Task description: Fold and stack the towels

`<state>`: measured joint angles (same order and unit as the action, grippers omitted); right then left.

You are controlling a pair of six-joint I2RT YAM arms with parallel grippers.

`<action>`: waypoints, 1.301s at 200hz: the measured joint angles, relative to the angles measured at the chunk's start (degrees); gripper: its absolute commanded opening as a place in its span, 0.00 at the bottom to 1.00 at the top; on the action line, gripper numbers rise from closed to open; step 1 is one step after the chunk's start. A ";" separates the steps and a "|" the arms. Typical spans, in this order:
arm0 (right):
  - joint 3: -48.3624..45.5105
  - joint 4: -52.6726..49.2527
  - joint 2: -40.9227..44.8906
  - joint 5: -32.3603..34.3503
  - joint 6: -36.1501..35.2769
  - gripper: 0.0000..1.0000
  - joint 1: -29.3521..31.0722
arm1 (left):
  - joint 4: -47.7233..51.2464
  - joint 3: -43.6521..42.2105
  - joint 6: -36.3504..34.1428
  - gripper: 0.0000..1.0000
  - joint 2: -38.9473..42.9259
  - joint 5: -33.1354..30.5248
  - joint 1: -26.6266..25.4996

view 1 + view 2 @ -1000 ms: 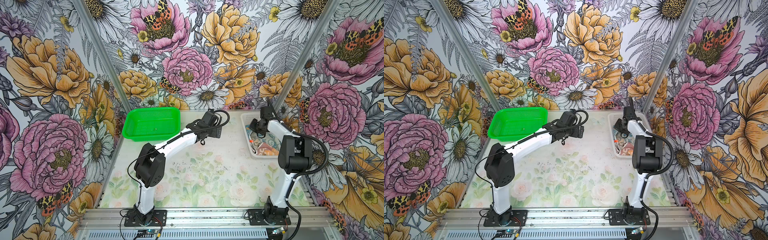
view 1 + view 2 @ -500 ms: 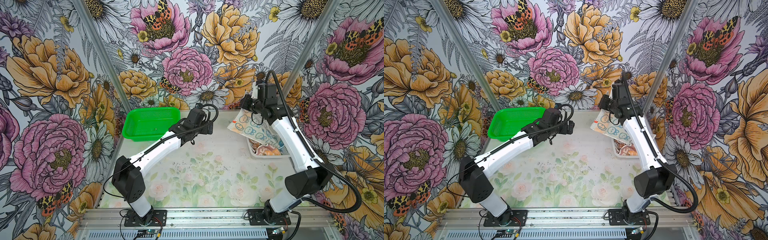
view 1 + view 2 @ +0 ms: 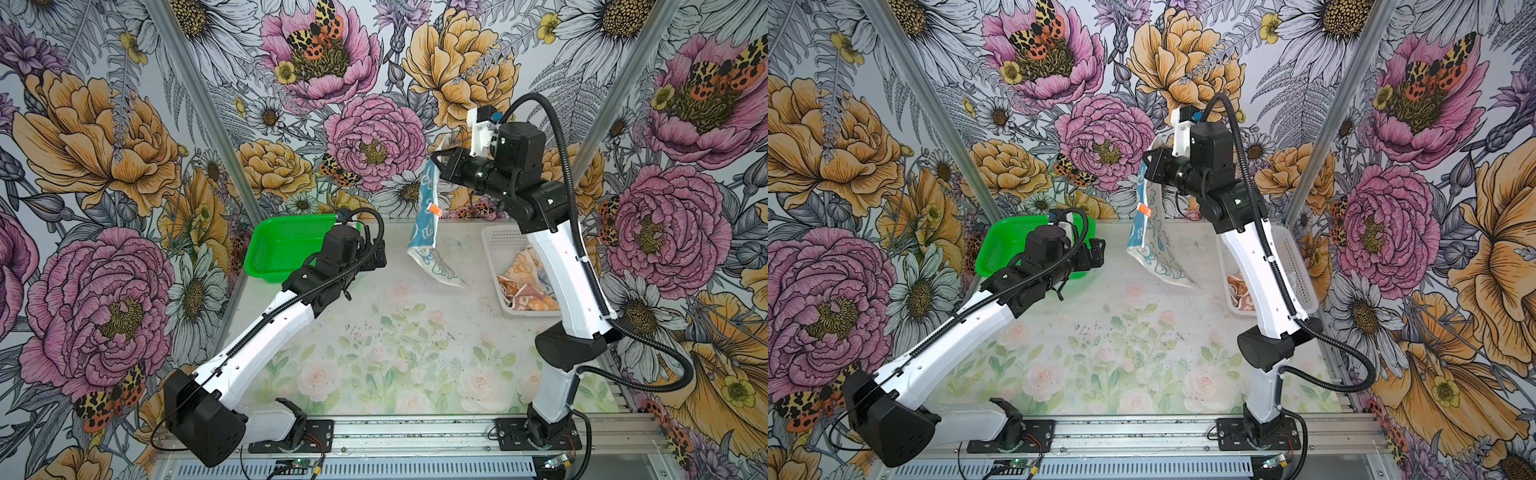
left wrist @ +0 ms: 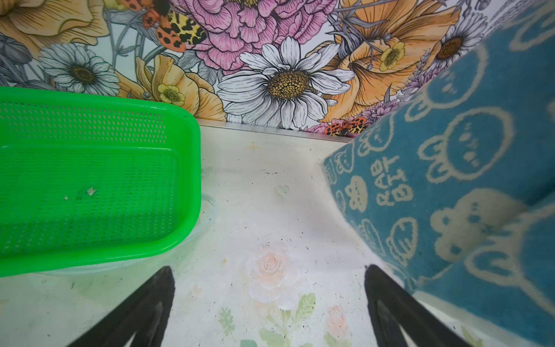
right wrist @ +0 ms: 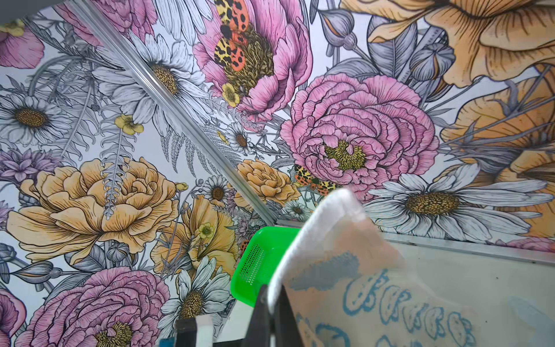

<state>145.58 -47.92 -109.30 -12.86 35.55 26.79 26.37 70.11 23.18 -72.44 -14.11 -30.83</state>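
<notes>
Since a second ago the right gripper [image 3: 437,159] is rising higher, pinching the blue towel [image 3: 424,226], which is dangling in the frame's upper middle; the left gripper [image 3: 376,258] is hovering left of centre, spread wide.

Blue towel [image 3: 423,226], 12–1 o'clock above the table: teal-blue face, cream outline bunnies, cream "RABBIT" lettering. Reverse is cream with blue bunny outlines, and the hem is white. Small orange tag [image 3: 433,210] on its edge.
Green basket [image 3: 286,245], 10 o'clock: bright green mesh.
White basket [image 3: 496,243], 3 o'clock: white mesh. Crumpled towels [image 3: 525,284] inside: orange and cream, pale prints.
Table [image 3: 374,357]: off-white, faded pink roses, green leaves, dark specks.
Walls [image 3: 104,137]: pink peonies, orange blooms, white daisies, orange-black spotted moths.
Left arm [image 3: 266,345], right arm [image 3: 557,266]: white shells, black joints, black conduit.
</notes>
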 measured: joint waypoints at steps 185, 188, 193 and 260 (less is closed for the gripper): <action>-80.37 16.17 8.02 5.11 0.46 0.00 -7.58 | -1.86 -4.22 8.22 0.99 -13.25 11.45 -1.57; -80.89 16.65 8.02 5.09 0.83 0.00 -7.39 | -1.88 -4.22 8.48 0.99 -13.40 11.76 -1.46; -81.57 17.20 8.02 5.11 0.98 0.00 -7.08 | -1.88 -4.22 8.68 0.99 -13.64 12.33 -1.18; -84.15 23.56 5.79 4.57 5.92 0.00 -0.26 | -2.56 -4.04 13.09 0.99 -18.64 18.29 1.44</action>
<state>61.43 -24.36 -103.50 -8.29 41.47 26.52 23.81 66.06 36.27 -91.09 4.19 -29.39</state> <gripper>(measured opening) 0.048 0.987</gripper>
